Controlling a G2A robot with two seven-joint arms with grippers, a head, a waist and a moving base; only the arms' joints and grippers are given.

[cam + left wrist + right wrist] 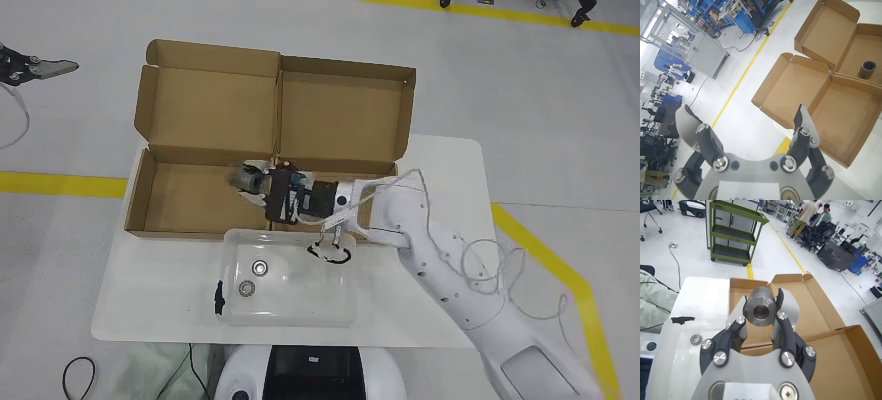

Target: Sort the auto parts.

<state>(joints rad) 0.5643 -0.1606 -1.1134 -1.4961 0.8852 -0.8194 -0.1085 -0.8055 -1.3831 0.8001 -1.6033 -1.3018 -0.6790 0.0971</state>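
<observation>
From above, my right claw (257, 183) clamped the steel sleeve (245, 180) over the left cardboard box (180, 205), best lowered level, I judged, near the clear tray (310, 292) holding two bearings (261, 267); left wrist: my left claw (744, 113) gaped, a dark sleeve (868, 69) stood in the farther box (857, 47); right wrist: the steel sleeve hung above bare cardboard.

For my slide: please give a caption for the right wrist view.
Right gripper holds a metal cylinder above an open cardboard box.

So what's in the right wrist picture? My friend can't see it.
The right claw grips a hollow metal cylinder above an open cardboard box on the white table. Beside it, a clear tub holds a small bearing ring.
</observation>
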